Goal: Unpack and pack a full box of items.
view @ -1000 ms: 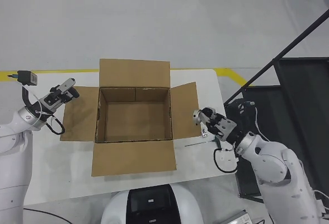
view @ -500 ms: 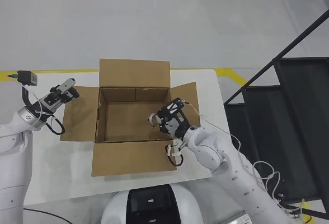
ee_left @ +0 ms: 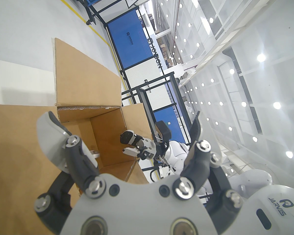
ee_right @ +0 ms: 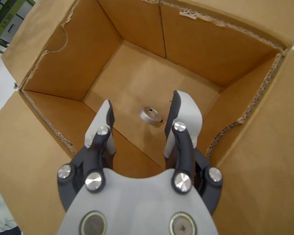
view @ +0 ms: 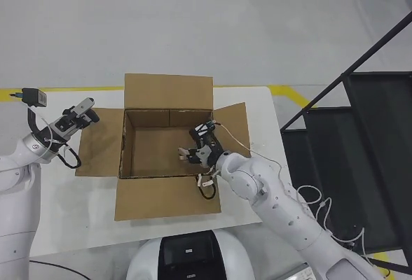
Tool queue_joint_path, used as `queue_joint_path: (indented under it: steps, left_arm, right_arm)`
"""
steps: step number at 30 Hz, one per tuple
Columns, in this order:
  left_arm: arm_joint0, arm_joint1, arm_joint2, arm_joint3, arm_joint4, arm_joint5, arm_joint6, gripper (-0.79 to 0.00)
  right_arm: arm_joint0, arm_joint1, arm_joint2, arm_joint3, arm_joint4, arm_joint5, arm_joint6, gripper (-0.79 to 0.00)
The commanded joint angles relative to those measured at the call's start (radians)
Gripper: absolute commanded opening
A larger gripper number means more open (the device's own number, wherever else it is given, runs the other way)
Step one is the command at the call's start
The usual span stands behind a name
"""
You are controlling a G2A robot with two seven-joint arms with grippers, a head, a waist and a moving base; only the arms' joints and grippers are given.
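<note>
Evidently packing: the right gripper (ee_right: 142, 100) is spread open over the cardboard box (ee_right: 142, 25).
A small metal ring (ee_right: 150, 116) sits low inside, beneath those released fingers. The next move calls for fetching another item. The left gripper (ee_left: 122, 118), also open, hangs off the box's left side.

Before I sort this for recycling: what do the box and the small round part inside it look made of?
The box is corrugated cardboard, matte brown; the fluted layer shows along its torn rim. The round part seems to be metal, perhaps aluminium or steel, judging by its silvery satin sheen and a small drilled hole; which metal cannot be told.
</note>
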Motion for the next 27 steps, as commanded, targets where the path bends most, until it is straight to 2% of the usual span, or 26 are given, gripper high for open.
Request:
queue_joint_path:
  steps: [1,4,8,12,15,21,27]
  left_arm:
    - [0.000,0.000,0.000,0.000,0.000,0.000,0.000,0.000]
    - [0.000,0.000,0.000,0.000,0.000,0.000,0.000,0.000]
    - [0.000,0.000,0.000,0.000,0.000,0.000,0.000,0.000]
    - [0.000,0.000,0.000,0.000,0.000,0.000,0.000,0.000]
    - [0.000,0.000,0.000,0.000,0.000,0.000,0.000,0.000]
    - [0.000,0.000,0.000,0.000,0.000,0.000,0.000,0.000]
    - [0.000,0.000,0.000,0.000,0.000,0.000,0.000,0.000]
  right_arm:
    - [-0.018,0.006,0.022,-0.028,0.041,-0.056,0.017,0.000]
    - [-0.075,0.024,0.099,-0.101,0.156,-0.166,0.074,0.000]
    - [-0.187,0.059,0.261,-0.234,0.309,-0.305,0.188,0.000]
    - [-0.303,0.089,0.441,-0.357,0.386,-0.371,0.254,0.000]
    - [-0.378,0.106,0.587,-0.409,0.430,-0.433,0.258,0.000]
    - [-0.489,0.128,0.835,-0.368,0.428,-0.523,0.240,0.000]
    - [-0.532,0.144,0.927,-0.230,0.360,-0.603,0.255,0.000]
